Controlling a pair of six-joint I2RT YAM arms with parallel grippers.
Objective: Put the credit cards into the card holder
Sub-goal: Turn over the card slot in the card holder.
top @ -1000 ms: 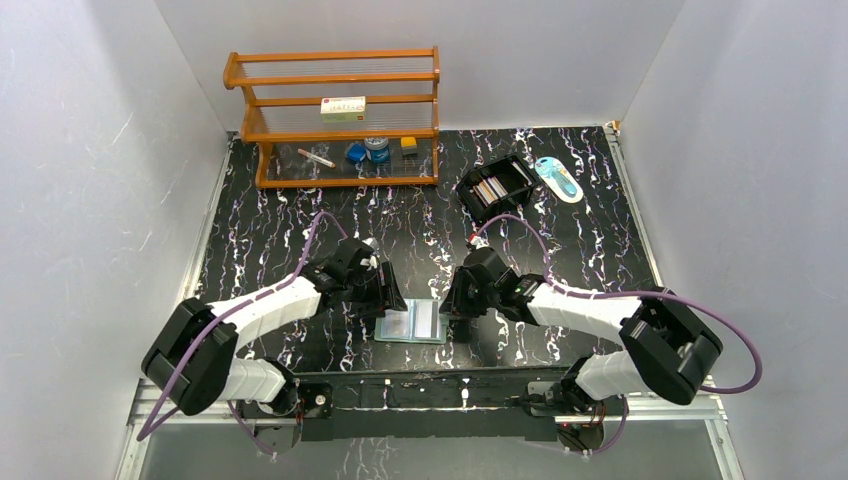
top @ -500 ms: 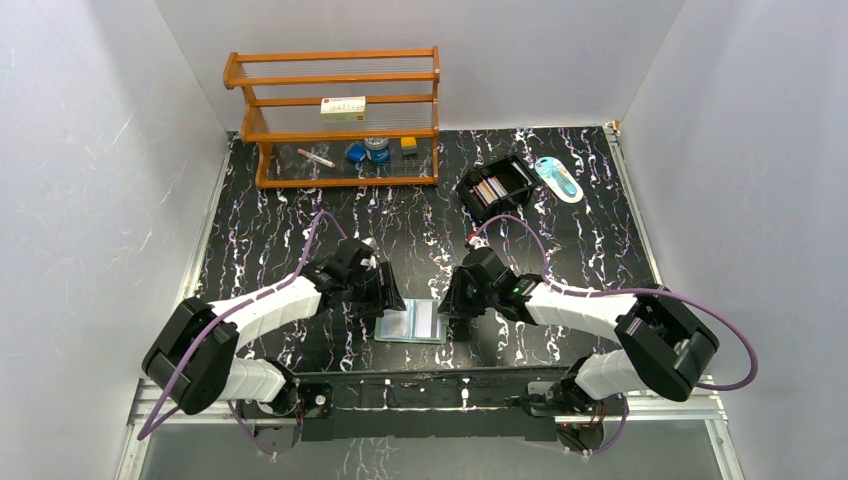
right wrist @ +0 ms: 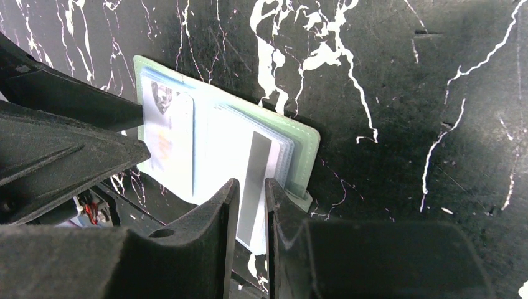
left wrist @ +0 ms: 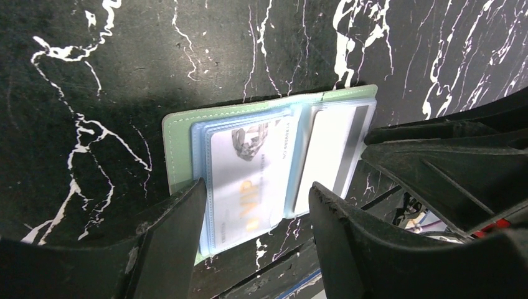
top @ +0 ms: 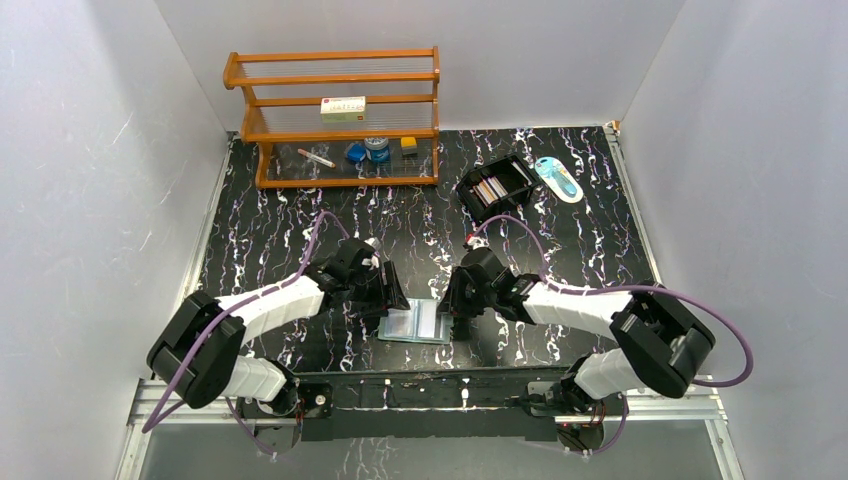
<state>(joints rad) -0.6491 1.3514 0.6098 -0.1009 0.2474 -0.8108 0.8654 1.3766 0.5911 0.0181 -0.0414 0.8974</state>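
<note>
Teal card holder [left wrist: 180, 134] lies spread on the counter [left wrist: 124, 62], the splayed left gripper [left wrist: 256, 187] straddling it, likely as a brace. The narrowed right gripper [right wrist: 251, 184] meets a white card [right wrist: 230, 156]; whether it pinches the card cannot be told.

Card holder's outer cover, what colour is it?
The card holder cover is pale mint green, with light blue pockets inside; clearest in the left wrist view.

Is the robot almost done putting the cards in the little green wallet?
Partly. Done: the card holder lies open with a printed white card tucked in one side. In hand: the right gripper is at a grey-striped card on the other side, while the open left gripper straddles the holder. Left: more cards seem to wait in the black box at the back.
</note>
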